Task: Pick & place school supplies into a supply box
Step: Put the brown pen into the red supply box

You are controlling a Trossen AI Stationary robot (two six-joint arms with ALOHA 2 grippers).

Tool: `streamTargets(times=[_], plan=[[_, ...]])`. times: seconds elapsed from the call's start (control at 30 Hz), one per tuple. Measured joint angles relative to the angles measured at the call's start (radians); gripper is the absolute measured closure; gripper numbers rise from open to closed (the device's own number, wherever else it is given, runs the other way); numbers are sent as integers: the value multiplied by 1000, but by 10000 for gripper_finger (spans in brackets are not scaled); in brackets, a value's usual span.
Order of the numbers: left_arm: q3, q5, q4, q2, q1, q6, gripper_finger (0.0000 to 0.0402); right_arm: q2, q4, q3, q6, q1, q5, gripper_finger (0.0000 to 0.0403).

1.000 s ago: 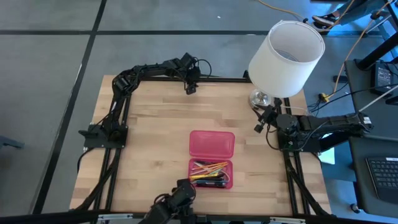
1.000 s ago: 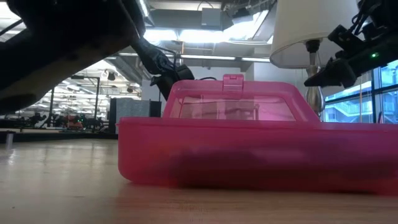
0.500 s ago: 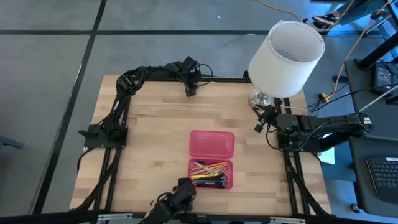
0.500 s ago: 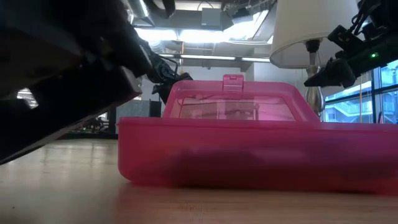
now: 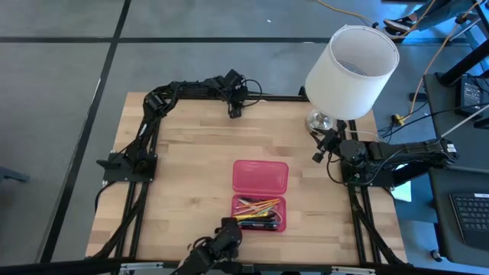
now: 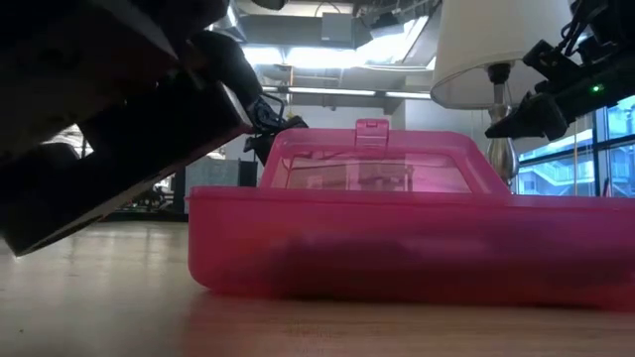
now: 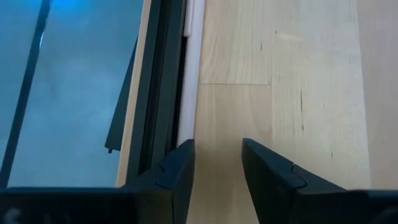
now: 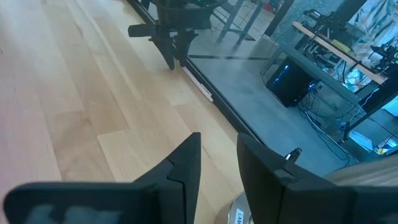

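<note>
Both dark two-finger grippers stood away from the box. The left gripper (image 5: 233,111), at the far edge of the wooden table (image 5: 183,168), had drawn its fingers (image 7: 177,171) in from wide to a narrow gap, empty over bare wood. The right gripper (image 5: 317,156) waited unmoved beside the white lampshade (image 5: 351,70), narrowly parted, holding nothing. The flat red-pink plastic supply box (image 5: 260,195) lay open mid-table, coloured pencils and pens (image 5: 256,210) already inside; packing was not finished, a pale pink pen-like item still lying along the far rail.
</note>
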Motion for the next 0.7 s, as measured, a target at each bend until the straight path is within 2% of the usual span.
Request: streamTargets(times=[0.7], plan=[[0,-65,25,-3,-32,33,273,0,-18,0,0,0,1,295]])
